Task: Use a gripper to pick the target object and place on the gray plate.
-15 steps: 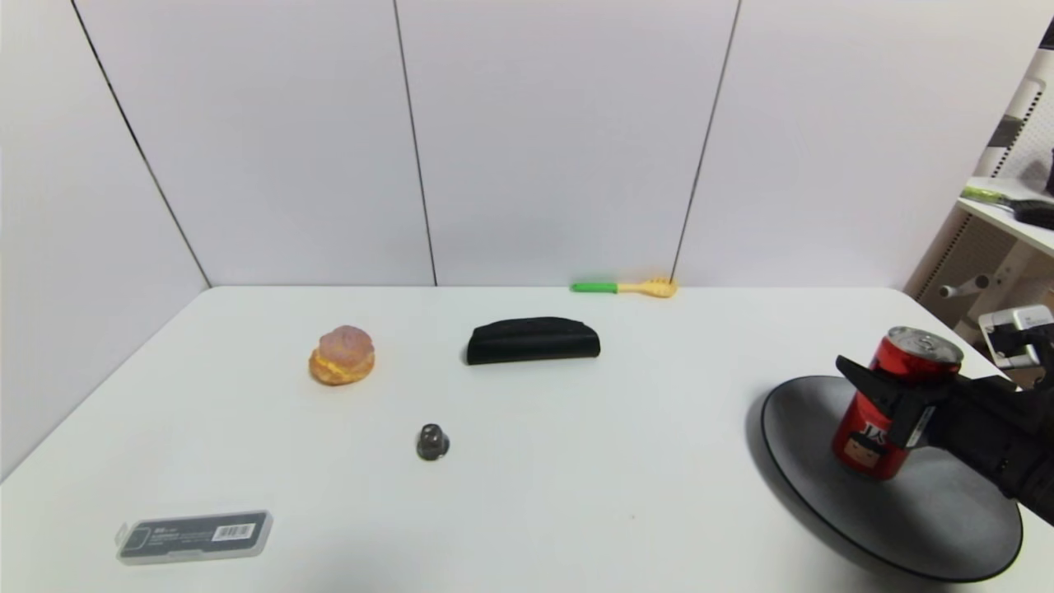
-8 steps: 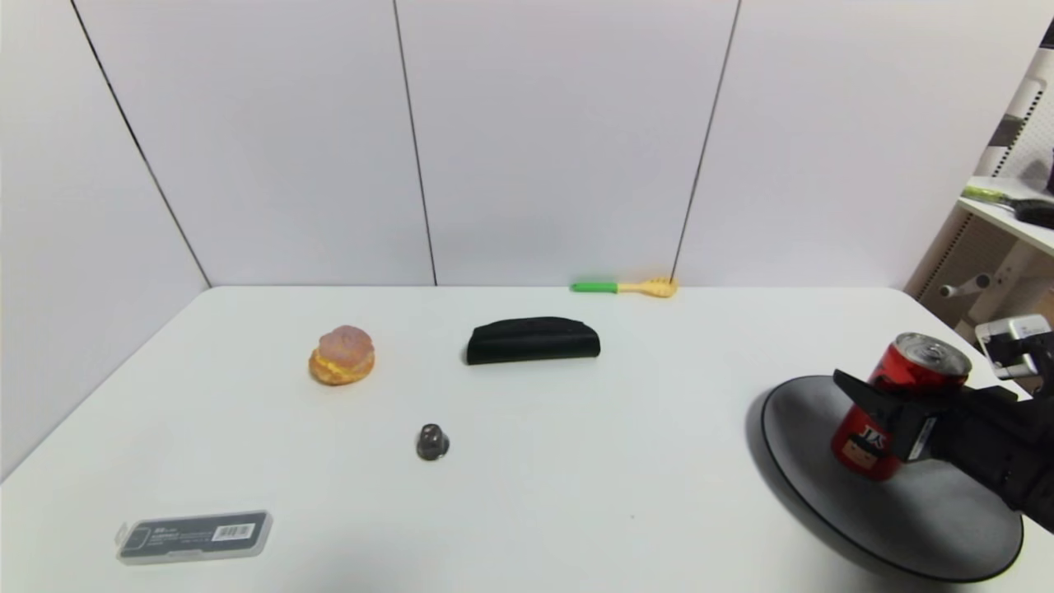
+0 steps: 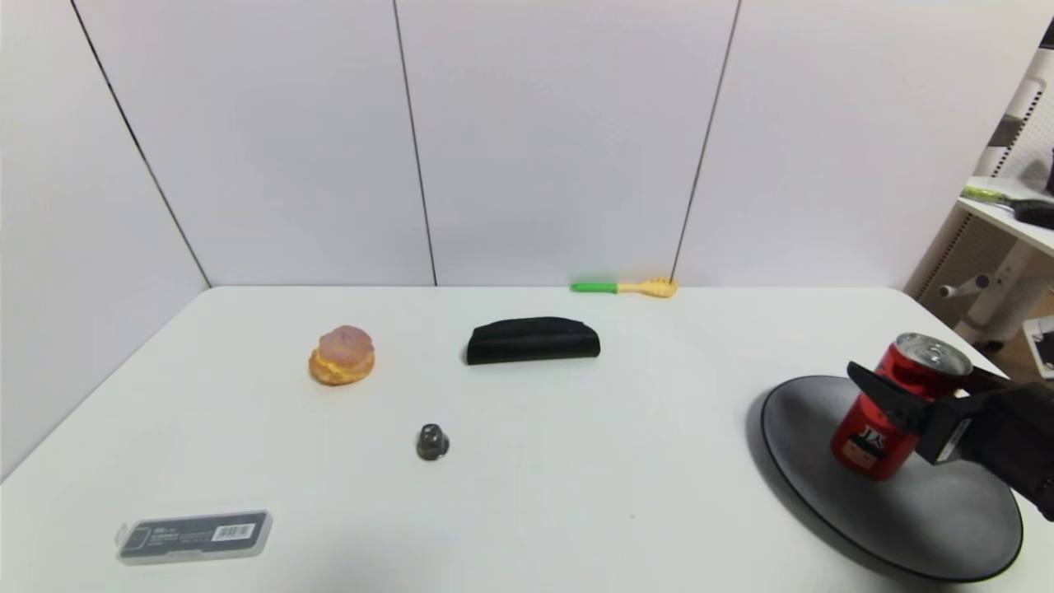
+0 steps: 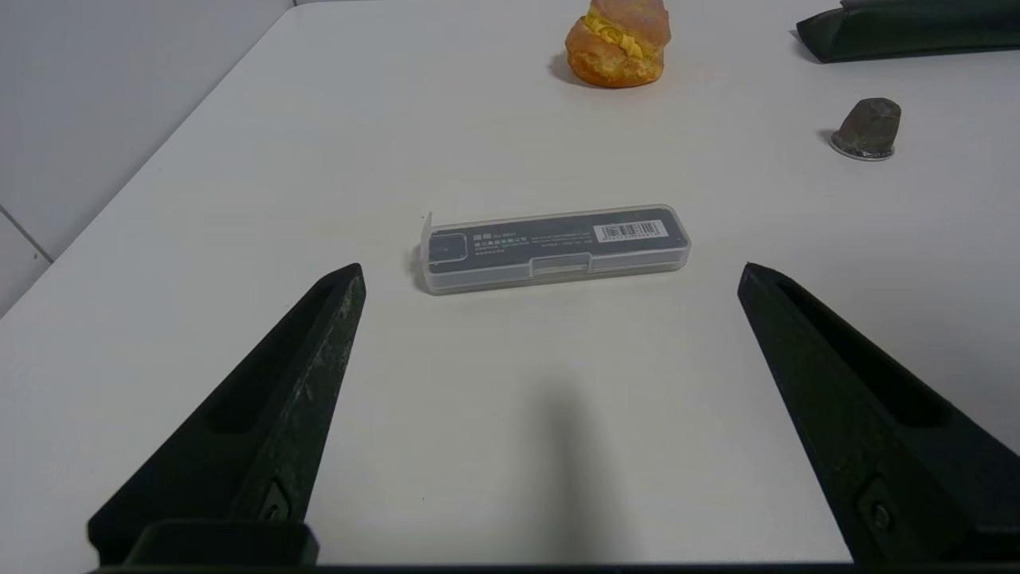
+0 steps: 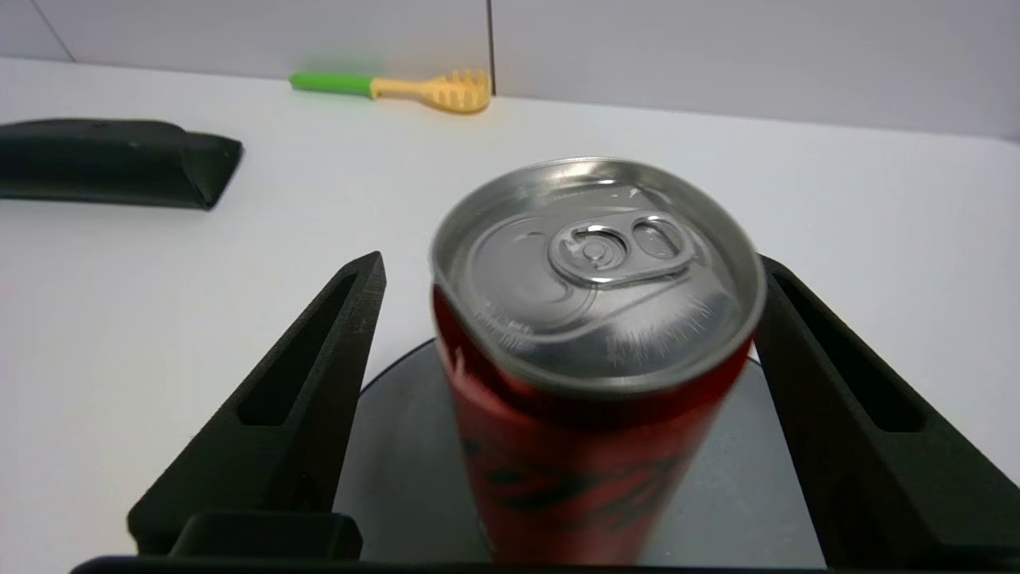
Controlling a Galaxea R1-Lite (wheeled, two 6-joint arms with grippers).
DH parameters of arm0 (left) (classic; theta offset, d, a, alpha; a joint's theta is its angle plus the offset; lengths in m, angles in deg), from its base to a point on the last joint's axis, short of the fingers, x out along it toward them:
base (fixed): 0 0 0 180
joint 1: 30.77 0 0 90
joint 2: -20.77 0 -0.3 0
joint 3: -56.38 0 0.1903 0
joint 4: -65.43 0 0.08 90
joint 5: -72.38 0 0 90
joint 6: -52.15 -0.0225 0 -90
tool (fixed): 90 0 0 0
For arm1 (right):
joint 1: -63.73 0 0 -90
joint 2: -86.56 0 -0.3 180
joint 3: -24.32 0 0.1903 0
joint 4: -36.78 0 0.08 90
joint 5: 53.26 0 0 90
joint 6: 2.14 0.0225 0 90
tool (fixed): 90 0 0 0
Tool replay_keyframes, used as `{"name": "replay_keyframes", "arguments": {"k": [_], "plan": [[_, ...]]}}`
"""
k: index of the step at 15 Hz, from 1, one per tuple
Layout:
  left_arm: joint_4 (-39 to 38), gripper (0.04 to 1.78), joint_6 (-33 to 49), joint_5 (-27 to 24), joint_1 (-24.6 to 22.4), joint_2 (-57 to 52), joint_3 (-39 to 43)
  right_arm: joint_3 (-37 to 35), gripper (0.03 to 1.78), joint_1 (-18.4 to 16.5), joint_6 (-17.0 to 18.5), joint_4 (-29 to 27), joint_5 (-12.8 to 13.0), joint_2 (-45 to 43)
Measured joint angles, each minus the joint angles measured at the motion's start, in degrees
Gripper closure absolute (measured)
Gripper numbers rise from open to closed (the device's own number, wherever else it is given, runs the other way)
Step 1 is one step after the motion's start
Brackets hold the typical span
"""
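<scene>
At the surface's right edge, right tool [image 3: 914, 387]: reaches in over the plate, its two black fingers spread wide, one on each side of the can; in the right wrist view [image 5: 570, 275] one finger stands clear of the can with a gap, the other sits right at the rim of its lid, and it has no grip on anything.
Can [image 3: 897, 408]: red with a silver top, standing on the plate and leaning slightly; lid and pull tab [image 5: 617, 247] face the right wrist view.
Plate [image 3: 799, 428]: gray, round, dark-rimmed, at the surface's near right corner.
Left tool [image 4: 550, 275]: fingers wide apart, holding nothing, above the surface [image 3: 576, 494] just before a clear plastic case [image 4: 554, 249].
Rest of surface: pastry [image 3: 342, 355], small dark knob [image 3: 432, 442], black pouch [image 3: 533, 340], green-and-yellow utensil [image 3: 626, 287] by the back wall.
</scene>
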Motion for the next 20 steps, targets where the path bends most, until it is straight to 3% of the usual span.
{"name": "replay_keyframes", "arguments": {"k": [3,12,14,17,20], "plan": [[0.0,0.13,0.0,0.0,0.0,0.0,0.0,-2.7,0.23,0.0,0.1,-3.1,0.0,-8.6],[0.0,0.13,0.0,0.0,0.0,0.0,0.0,-3.8,0.14,0.0,-0.2,-24.1,0.2,-39.8],[0.0,0.13,0.0,0.0,0.0,0.0,0.0,-3.8,0.13,0.2,-0.1,-29.2,3.0,-45.7],[0.0,0.13,0.0,0.0,0.0,0.0,0.0,-3.8,0.12,0.6,-0.3,-39.3,9.7,-53.6],[0.0,0.13,0.0,0.0,0.0,0.0,0.0,-3.8,0.12,0.7,-0.5,-48.1,10.9,-61.4]]}}
